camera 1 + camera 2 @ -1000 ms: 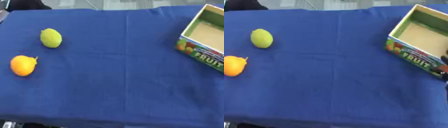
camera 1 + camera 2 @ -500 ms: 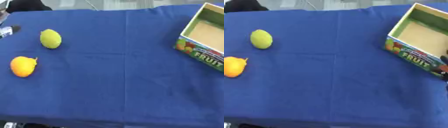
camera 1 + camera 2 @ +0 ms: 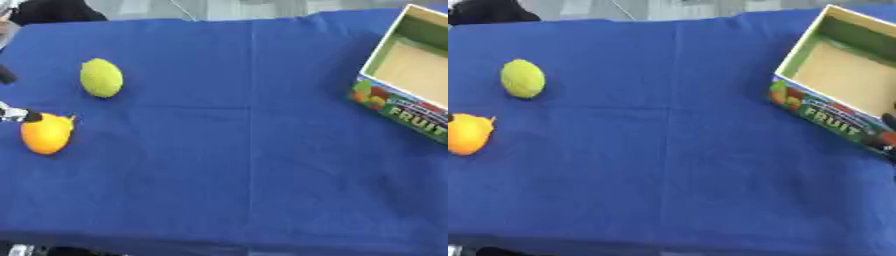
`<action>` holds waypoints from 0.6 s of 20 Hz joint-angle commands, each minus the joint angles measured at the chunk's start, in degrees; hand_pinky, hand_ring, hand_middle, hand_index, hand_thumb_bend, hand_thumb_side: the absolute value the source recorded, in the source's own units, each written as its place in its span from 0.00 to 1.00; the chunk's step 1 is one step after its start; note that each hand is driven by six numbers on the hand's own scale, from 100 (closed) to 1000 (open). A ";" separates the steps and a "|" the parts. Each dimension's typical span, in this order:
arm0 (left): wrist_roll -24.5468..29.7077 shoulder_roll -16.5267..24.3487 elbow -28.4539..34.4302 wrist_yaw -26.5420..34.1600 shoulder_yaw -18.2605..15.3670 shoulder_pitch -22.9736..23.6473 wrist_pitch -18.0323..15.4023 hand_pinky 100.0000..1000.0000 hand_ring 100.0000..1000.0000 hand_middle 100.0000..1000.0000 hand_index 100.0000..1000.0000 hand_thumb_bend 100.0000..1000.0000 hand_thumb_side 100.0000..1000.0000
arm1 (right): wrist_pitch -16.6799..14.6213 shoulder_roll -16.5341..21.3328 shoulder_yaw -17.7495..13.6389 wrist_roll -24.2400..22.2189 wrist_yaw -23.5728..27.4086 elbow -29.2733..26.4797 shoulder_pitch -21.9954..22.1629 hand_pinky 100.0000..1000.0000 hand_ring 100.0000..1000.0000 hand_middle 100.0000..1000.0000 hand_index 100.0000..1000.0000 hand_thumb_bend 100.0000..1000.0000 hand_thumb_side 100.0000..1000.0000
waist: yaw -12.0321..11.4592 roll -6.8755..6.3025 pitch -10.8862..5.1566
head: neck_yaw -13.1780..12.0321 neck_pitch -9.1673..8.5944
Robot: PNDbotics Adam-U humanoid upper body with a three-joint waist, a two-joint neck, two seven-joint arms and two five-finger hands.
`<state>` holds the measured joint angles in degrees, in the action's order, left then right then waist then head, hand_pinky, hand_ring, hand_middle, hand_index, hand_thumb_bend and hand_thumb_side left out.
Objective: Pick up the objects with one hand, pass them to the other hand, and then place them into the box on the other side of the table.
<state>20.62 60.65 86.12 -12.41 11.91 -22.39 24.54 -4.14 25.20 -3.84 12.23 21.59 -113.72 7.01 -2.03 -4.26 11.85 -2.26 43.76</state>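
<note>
An orange fruit (image 3: pixel 46 134) lies on the blue cloth (image 3: pixel 254 150) near the left edge of the bench, with a small pointed tip at its upper right. Just behind it, a little farther in, lies a yellow-green fruit (image 3: pixel 101 77), egg-shaped and apart from the orange one. Both rest on the cloth, held by nothing.

At the far left edge of the left eye view the robot's left hand (image 3: pixel 17 115) comes in: only a silver and black fingertip shows, touching or just beside the upper left of the orange fruit. A second dark tip shows higher up on the same edge. So little of the hand is in view that I cannot tell whether its fingers are straight or curled, and it has closed round nothing that can be seen.

On the opposite side of the bench, at the right, stands the box (image 3: pixel 800 47), open at the top, with green inner walls and a pale tan floor. Its front face carries fruit pictures and the word FRUIT. Nothing lies inside it. It is well apart from both fruits.

A dark shape at the right edge of the right eye view, just beside the box's near corner, is too little to identify.
</note>
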 commanded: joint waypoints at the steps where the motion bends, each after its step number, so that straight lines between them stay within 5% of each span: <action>1: -0.17 1.31 -0.19 1.36 0.02 -1.10 0.54 0.82 0.75 0.71 0.75 0.63 0.20 | 0.28 1.21 0.01 -0.01 -0.26 -0.87 -0.10 0.67 0.98 0.96 0.97 0.00 0.67 | 0.02 -0.62 -1.51 | 0.26 -0.18; 12: 4.48 0.31 -1.74 0.60 1.90 -3.07 -0.58 0.82 0.75 0.71 0.75 0.62 0.00 | 0.27 1.33 0.15 -0.16 -0.25 -0.87 -0.24 0.67 0.98 0.96 0.97 0.00 0.67 | 0.25 -0.70 -1.44 | -1.65 -0.08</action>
<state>24.45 59.49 84.40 -11.21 14.00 -24.61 24.10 -4.02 25.20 -3.64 12.11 21.48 -113.73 6.84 -1.78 -4.26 11.85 -3.28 43.75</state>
